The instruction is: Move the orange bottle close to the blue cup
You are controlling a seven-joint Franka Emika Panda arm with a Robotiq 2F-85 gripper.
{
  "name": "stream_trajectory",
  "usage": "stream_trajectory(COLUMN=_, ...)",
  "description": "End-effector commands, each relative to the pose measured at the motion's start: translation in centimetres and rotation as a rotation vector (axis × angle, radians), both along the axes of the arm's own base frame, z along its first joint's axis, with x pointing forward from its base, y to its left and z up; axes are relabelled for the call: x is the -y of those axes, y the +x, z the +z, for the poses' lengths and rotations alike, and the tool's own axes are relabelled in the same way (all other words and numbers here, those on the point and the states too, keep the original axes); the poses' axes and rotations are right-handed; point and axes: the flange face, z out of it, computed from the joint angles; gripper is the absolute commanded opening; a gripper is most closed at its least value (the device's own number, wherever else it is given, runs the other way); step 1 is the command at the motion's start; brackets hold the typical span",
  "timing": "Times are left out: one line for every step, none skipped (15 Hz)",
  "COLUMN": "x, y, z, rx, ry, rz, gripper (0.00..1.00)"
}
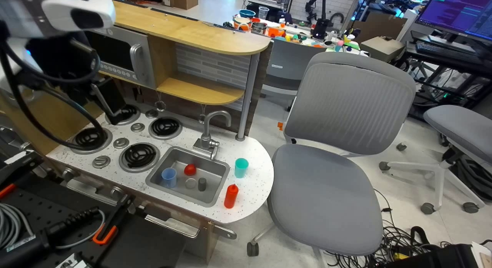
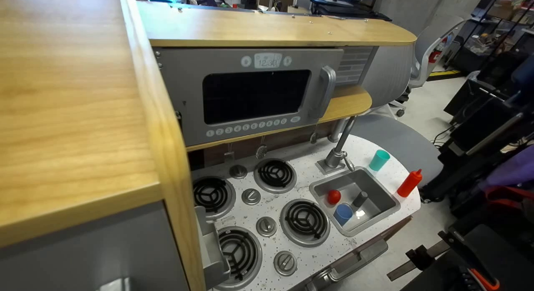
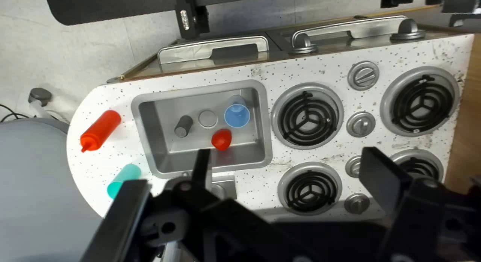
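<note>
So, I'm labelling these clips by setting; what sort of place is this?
Probably a robotics lab: a robot arm hangs over a play kitchen, and a computer monitor stands in the background.

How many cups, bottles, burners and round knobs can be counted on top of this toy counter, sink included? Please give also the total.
Cups: 2 (blue cup, teal cup)
Bottles: 1 (orange bottle)
Burners: 4
Knobs: 4
Total: 11

And there hung the Panda arm (image 1: 63, 8), white and grey, at the upper left of an exterior view (a touch blurred), its black wrist (image 1: 52, 58) slung beneath, the Robotiq gripper (image 3: 286, 162) slanting downward, both fingers (image 3: 381, 177) spread wide apart!
</note>
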Motion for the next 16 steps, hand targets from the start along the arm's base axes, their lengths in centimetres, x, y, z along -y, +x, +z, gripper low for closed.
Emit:
stream_trajectory(x=2.6, y=-0.8, z=-3.7, rx=0.038, ry=-0.023, rz=0.095, gripper=1.00)
stream_trajectory(x=3.3, y=-1.1, z=-4.9, rx=0.052, ry=-0.023, rz=0.116, gripper=1.00)
stream_trajectory(x=4.0, y=-1.4, z=-5.9, rx=0.061, ry=-0.025, rz=0.131, gripper=1.00)
stream_trajectory(x=4.6, y=-1.7, z=-6.9, rx=0.070, ry=-0.022, rz=0.144, gripper=1.00)
stream_trajectory(x=5.4, y=-1.9, z=-7.9, rx=0.074, ry=-0.015, rz=0.148, gripper=1.00)
stream_trajectory(x=5.9, y=-2.2, z=-8.8, rx=0.076, ry=-0.009, rz=0.152, gripper=1.00)
stream_trajectory(x=6.3, y=-2.2, z=-9.7, rx=0.073, ry=0.002, rz=0.157, gripper=1.00)
stream_trajectory(x=6.5, y=-2.1, z=-10.2, rx=0.075, ry=0.014, rz=0.164, gripper=1.00)
stream_trajectory(x=6.7, y=-1.9, z=-10.6, rx=0.076, ry=0.031, rz=0.171, gripper=1.00)
stream_trajectory(x=7.1, y=-1.6, z=-11.0, rx=0.077, ry=0.047, rz=0.180, gripper=1.00)
stream_trajectory(x=7.5, y=-1.2, z=-11.4, rx=0.078, ry=0.065, rz=0.192, gripper=1.00)
stream_trajectory(x=8.1, y=-0.9, z=-11.9, rx=0.082, ry=0.076, rz=0.206, gripper=1.00)
stream_trajectory(x=8.7, y=-0.5, z=-12.6, rx=0.085, ry=0.080, rz=0.215, gripper=1.00)
stream_trajectory(x=9.2, y=-0.2, z=-13.0, rx=0.093, ry=0.090, rz=0.225, gripper=1.00)
stream_trajectory(x=10.0, y=0.0, z=-13.5, rx=0.100, ry=0.095, rz=0.229, gripper=1.00)
stream_trajectory(x=10.9, y=0.2, z=-14.1, rx=0.103, ry=0.091, rz=0.225, gripper=1.00)
